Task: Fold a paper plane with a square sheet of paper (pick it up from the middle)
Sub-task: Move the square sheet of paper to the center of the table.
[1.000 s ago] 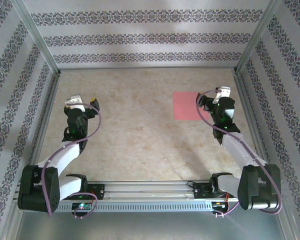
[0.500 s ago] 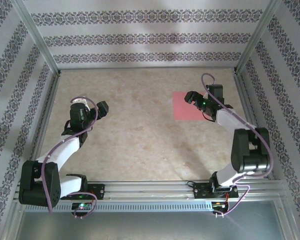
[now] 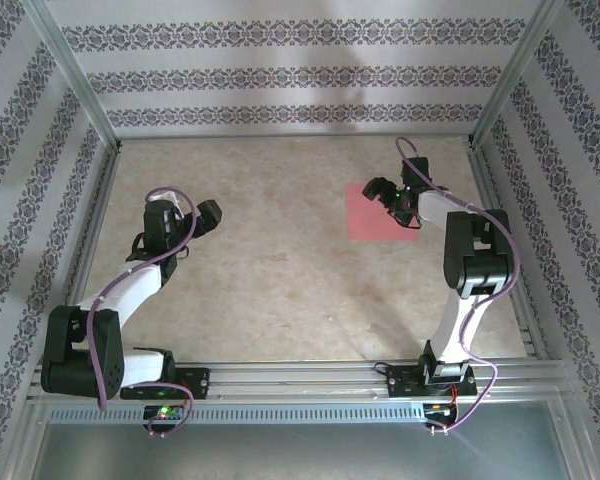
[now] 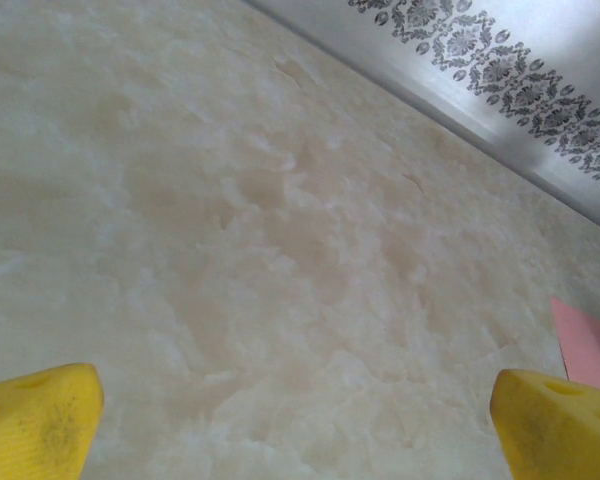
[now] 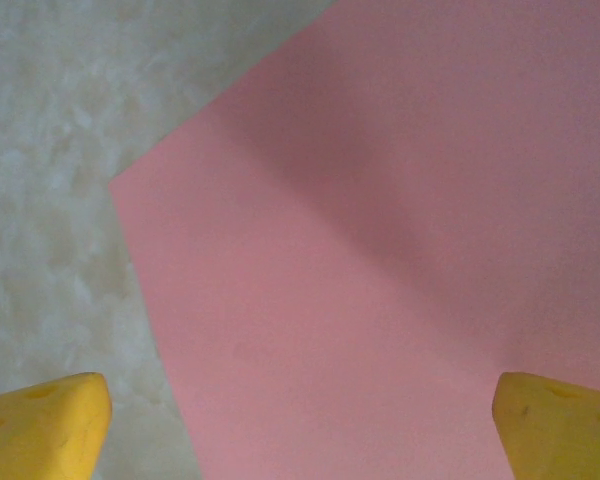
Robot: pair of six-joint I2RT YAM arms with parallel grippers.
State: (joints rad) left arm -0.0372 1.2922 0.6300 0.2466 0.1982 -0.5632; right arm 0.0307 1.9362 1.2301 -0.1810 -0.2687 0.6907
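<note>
A beige, marbled table (image 3: 280,270) is closed in by pale walls (image 3: 280,60) banded with dark floral stripes. Silver metal posts (image 3: 78,80) rise at the back corners. A metal rail (image 3: 300,372) runs along the near edge.

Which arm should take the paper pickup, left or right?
Right. The right hand is open over the paper, with pink paper between its fingertips in the wrist view. The left hand is open too, but well off to the side, the paper just at its view's edge.
</note>
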